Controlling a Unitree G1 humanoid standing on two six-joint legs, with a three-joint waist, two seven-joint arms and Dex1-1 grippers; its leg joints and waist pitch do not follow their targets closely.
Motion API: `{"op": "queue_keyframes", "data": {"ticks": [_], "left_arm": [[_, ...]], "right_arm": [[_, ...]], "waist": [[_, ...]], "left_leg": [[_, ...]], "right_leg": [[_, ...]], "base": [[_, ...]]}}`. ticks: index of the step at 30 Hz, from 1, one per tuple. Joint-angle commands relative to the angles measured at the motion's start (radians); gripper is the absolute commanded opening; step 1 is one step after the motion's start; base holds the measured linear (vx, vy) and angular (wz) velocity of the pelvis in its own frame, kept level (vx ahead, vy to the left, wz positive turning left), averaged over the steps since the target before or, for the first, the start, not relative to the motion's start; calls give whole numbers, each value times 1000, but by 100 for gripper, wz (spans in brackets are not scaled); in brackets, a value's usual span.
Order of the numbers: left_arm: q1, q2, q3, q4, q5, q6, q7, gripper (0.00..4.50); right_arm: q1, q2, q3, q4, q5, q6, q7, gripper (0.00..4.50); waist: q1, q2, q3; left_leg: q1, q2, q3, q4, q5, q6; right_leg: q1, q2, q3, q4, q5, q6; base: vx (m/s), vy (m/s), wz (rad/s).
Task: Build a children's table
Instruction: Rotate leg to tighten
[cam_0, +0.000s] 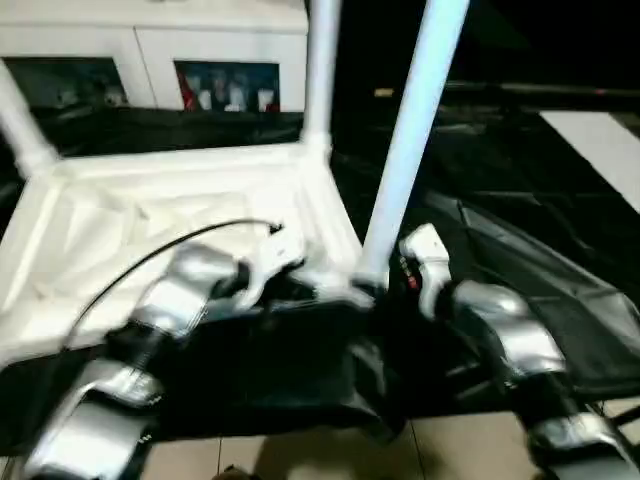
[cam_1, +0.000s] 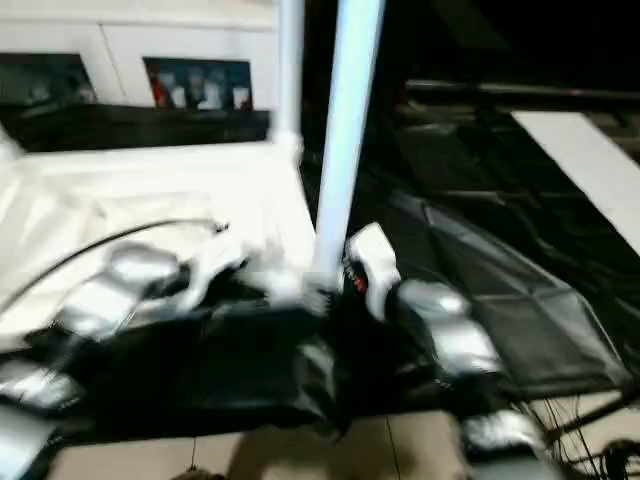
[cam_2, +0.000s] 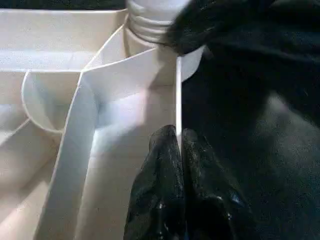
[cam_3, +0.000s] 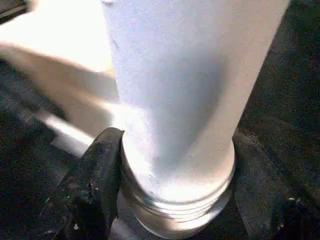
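Observation:
The white tabletop (cam_0: 150, 215) lies ribbed side up on the black-sheeted work table. Legs stand in its far left socket (cam_0: 18, 125) and far right socket (cam_0: 320, 80). A third leg (cam_0: 410, 150) leans slightly over the near right corner, its threaded base (cam_3: 175, 200) at the socket. My right gripper (cam_3: 175, 165) is shut on this leg just above the threads, one finger (cam_3: 97, 175) on each side. My left gripper (cam_2: 178, 137) is shut on the tabletop's thin side wall (cam_2: 178, 95) next to that corner. The right gripper's black finger (cam_2: 210, 25) shows by the leg base.
A white cabinet with glass doors (cam_0: 225, 85) stands behind the table. Black sheeting (cam_0: 520, 230) covers the work table to the right, with a white panel (cam_0: 600, 145) at the far right. Tiled floor (cam_0: 330, 455) lies below the near edge. A black cable (cam_0: 150, 260) runs over my left forearm.

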Motion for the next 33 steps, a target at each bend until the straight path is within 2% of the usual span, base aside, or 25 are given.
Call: {"op": "queue_keyframes", "data": {"ticks": [1, 2, 3, 4, 7, 8, 9, 10, 13, 14, 16, 17, 19, 20, 21, 22, 24, 25, 27, 28, 30, 32, 33], "left_arm": [[-8, -60, -19, 58, -3, 35, 67, 0], [-15, -73, -14, 71, -4, 44, 86, 0], [-44, -124, 5, 120, -6, 76, 166, 0], [-54, -141, 12, 137, -6, 84, 192, 0], [-101, -217, 40, 223, 0, 108, 324, 0], [-105, -223, 43, 230, 0, 107, 335, 0], [-113, -238, 51, 246, 0, 103, 359, 0], [-121, -250, 57, 264, 8, 95, 381, 0], [-129, -257, 39, 283, 34, 78, 384, 0], [-129, -257, 39, 283, 34, 78, 384, 0], [-127, -242, 30, 276, 41, 74, 366, 0], [-126, -239, 29, 274, 41, 73, 360, 0], [-122, -215, 21, 270, 49, 51, 339, 0], [-116, -204, 19, 261, 47, 47, 321, 0], [-108, -191, 14, 250, 47, 30, 298, 0], [-100, -180, 8, 239, 47, 14, 277, 0], [-86, -159, 8, 216, 42, 27, 247, 0], [-73, -140, 3, 194, 39, -1, 210, 0], [-46, -99, -1, 147, 27, -17, 146, 0], [-34, -80, -4, 126, 21, -33, 115, 0], [-30, -73, -5, 118, 19, -41, 102, 0], [-23, -60, -2, 103, 9, -29, 83, 0], [12, -2, -12, 37, -32, -36, -49, 0]], "right_arm": [[-23, 41, -53, 70, 6, 38, -147, 270], [-28, 55, -60, 80, 8, 40, -173, 270], [-50, 103, -86, 121, 8, 41, -275, 270], [-57, 118, -94, 135, 7, 43, -307, 270], [-92, 182, -95, 203, -36, 22, -470, 270], [-95, 189, -95, 209, -38, 20, -483, 270], [-102, 204, -99, 220, -43, 17, -513, 270], [-110, 219, -101, 232, -46, 16, -533, 270], [-126, 246, -79, 245, -58, -2, -514, 270], [-126, 246, -79, 245, -58, -2, -514, 270], [-121, 251, -92, 216, -33, -39, -457, 340], [-121, 251, -96, 209, -26, -46, -445, 340], [-121, 239, -104, 187, -15, -71, -414, 362], [-120, 230, -104, 174, -12, -76, -398, 362], [-118, 214, -100, 154, -8, -78, -371, 383], [-115, 201, -96, 136, -3, -76, -344, 383], [-106, 170, -88, 95, 12, -61, -283, 408], [-96, 138, -78, 62, 20, -40, -231, 419], [-68, 55, -42, -2, 18, -22, -105, 419], [-53, 16, -24, -22, 12, -28, -46, 419], [-48, 1, -18, -30, 9, -30, -24, 419], [-37, -29, -8, -45, 10, -32, 30, 419], [-5, -117, 25, -95, 12, -37, 189, 419]], "waist": [[1, 8, -65], [-1, 9, -65], [-4, 10, -66], [-4, 6, -65], [-1, 7, -65], [-2, 5, -64], [1, 6, -64], [1, 6, -64], [0, 11, -60], [-1, 9, -60], [-1, 11, -60], [-1, 11, -60], [-2, 10, -59], [-8, 8, -59], [-8, 7, -60], [-9, 7, -60], [-11, 6, -63], [-9, 2, -64], [-7, 3, -70], [-2, 2, -70], [1, 2, -71], [1, 1, -70], [9, -2, -72]], "left_leg": [[24, 38, -23, -80, -262, -30], [25, 38, -23, -81, -260, -33], [25, 35, -21, -80, -269, -32], [27, 36, -23, -81, -272, -35], [27, 33, -22, -80, -277, -34], [26, 32, -22, -81, -275, -34], [32, 32, -22, -81, -288, -33], [30, 32, -23, -82, -289, -30], [32, 32, -27, -88, -334, -30], [31, 33, -27, -89, -338, -30], [30, 34, -29, -91, -341, -28], [30, 34, -29, -91, -341, -28], [27, 35, -31, -94, -353, -21], [21, 34, -32, -95, -347, -21], [20, 34, -32, -94, -338, -18], [18, 34, -30, -93, -321, -9], [17, 36, -27, -89, -275, 10], [18, 36, -27, -87, -259, 17], [9, 37, -24, -79, -170, 51], [11, 38, -21, -74, -137, 71], [13, 36, -17, -71, -114, 87], [13, 35, -15, -71, -110, 89], [15, 40, -19, -70, -116, 95]], "right_leg": [[33, -56, 36, -79, -261, -205], [32, -55, 37, -79, -247, -207], [28, -54, 38, -78, -235, -213], [29, -55, 37, -82, -242, -212], [29, -56, 38, -86, -261, -200], [30, -56, 38, -87, -263, -197], [27, -54, 37, -91, -276, -188], [30, -54, 37, -90, -273, -185], [29, -56, 35, -99, -326, -161], [29, -56, 36, -100, -330, -157], [30, -56, 36, -98, -320, -157], [30, -56, 36, -98, -320, -157], [31, -57, 35, -100, -333, -156], [35, -57, 34, -99, -328, -155], [37, -57, 34, -99, -322, -156], [37, -57, 35, -98, -302, -159], [41, -56, 36, -90, -236, -182], [44, -56, 35, -89, -221, -186], [50, -55, 35, -73, -89, -214], [48, -54, 35, -66, -29, -232], [47, -53, 36, -62, 7, -253], [47, -53, 36, -62, 6, -264], [52, -55, 33, -59, 2, -270]], "base": [[0, 0, 0], [0, 0, 0], [0, 0, 0], [0, 0, 0], [0, 0, 0], [0, 0, 0], [0, 0, 0], [0, 0, 0], [0, 0, 0], [0, 0, 0], [0, 0, 0], [0, 0, 0], [0, 0, 0], [0, 0, 0], [0, 0, 0], [0, 0, 0], [0, 0, 0], [0, 0, 0], [0, 0, 0], [0, 0, 0], [0, 0, 0], [0, 0, 0], [0, 0, 0]]}}
